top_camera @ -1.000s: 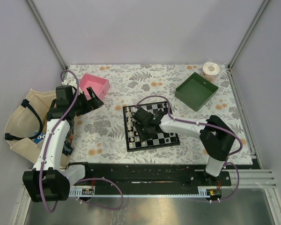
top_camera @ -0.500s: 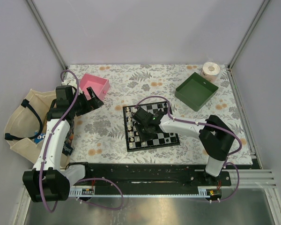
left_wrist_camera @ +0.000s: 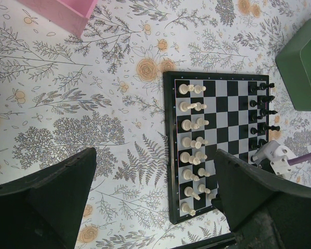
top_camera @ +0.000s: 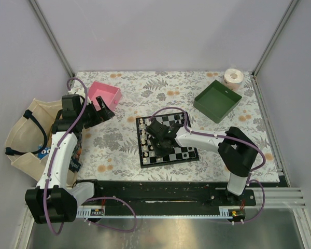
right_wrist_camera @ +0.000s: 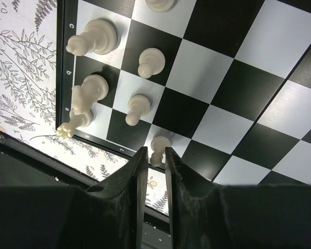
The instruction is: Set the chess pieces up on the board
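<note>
The right tool (right_wrist_camera: 154, 155), its 2 fingers drawn narrow, flanks 1 small cream-white pawn (right_wrist_camera: 158, 145) by the edge of the black-and-white chequered chessboard (left_wrist_camera: 169, 155); I cannot tell if it grips. It should centre the pawn on its square, clear of neighbours. The left tool (left_wrist_camera: 155, 151) hangs wide above the floral bench (left_wrist_camera: 67, 104).
</note>
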Controlling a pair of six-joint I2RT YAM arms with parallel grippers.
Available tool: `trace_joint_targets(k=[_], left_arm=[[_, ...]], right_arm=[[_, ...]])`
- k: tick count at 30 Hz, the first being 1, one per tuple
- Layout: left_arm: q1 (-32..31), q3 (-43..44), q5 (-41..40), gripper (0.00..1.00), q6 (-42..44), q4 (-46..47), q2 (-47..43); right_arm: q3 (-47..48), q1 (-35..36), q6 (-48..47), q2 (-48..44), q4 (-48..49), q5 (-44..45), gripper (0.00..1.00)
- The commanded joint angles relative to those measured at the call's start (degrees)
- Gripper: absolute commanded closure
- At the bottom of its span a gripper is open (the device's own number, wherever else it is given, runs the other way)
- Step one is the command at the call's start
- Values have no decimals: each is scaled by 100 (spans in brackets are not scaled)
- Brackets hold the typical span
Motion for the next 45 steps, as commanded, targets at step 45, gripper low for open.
trace_joint_targets(k=[45], left_arm=[[20, 38, 127, 1, 57, 174, -34]], right_arm=[[464, 325, 47, 231, 96, -54, 86]])
